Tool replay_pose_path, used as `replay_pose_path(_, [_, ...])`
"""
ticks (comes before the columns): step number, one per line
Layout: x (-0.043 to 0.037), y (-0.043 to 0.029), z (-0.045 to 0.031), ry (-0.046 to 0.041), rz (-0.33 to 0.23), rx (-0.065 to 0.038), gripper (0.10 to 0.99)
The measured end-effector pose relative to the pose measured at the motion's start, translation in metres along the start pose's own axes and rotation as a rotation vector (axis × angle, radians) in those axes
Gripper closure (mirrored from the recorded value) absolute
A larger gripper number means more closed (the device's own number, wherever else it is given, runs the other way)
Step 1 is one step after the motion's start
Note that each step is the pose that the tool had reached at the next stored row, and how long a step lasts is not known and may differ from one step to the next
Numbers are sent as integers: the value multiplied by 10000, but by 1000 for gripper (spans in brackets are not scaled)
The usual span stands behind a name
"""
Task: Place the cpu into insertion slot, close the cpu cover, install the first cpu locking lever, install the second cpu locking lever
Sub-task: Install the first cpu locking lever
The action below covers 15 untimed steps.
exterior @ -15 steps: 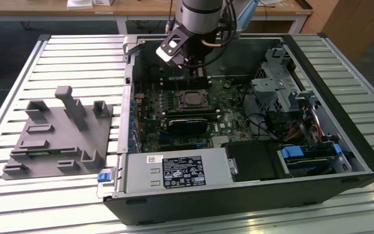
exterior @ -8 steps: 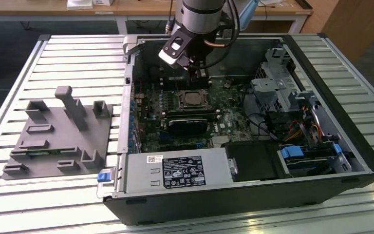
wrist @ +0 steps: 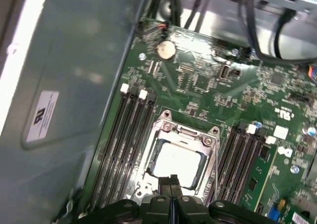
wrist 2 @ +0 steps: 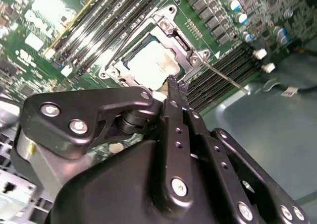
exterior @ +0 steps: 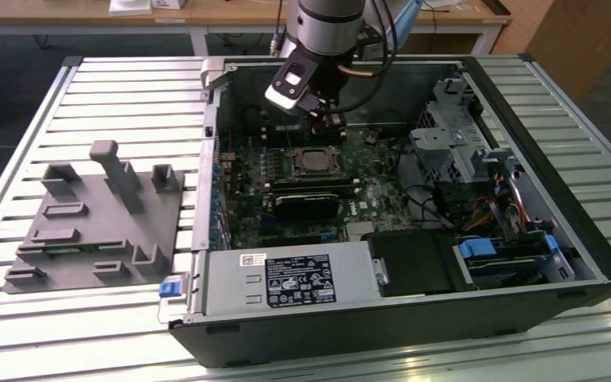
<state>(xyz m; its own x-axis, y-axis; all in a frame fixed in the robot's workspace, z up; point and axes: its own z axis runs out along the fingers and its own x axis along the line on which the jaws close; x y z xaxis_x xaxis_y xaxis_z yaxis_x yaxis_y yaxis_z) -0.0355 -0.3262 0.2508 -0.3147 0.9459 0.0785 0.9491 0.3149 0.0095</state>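
Note:
The cpu [wrist: 178, 163] lies in the insertion slot [exterior: 311, 162] on the green board, its pale metal face showing in both wrist views. The cpu cover [wrist: 185, 133] lies flat around it as a silvery frame, and the cpu [wrist 2: 149, 63] shows through its cut-out. A thin locking lever [wrist 2: 225, 77] juts out from one socket corner over the memory slots. My gripper [wrist: 172, 180] is shut with nothing between its fingers, tips just over the socket's edge. In the exterior view the gripper [exterior: 324, 121] hangs above the far side of the socket.
Long black memory slots [wrist: 126, 135] flank the socket on both sides. A black graphics card [exterior: 308, 203] sits in front of it, and a power supply [exterior: 284, 280] at the case front. A drive cage [exterior: 452, 139] stands at the exterior view's right. A grey fixture [exterior: 93, 215] lies outside the case.

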Motion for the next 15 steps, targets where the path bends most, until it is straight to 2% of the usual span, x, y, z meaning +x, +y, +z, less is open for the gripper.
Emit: replay_pose_path(15, [0, 0, 3, 18, -2437, 193, 965])
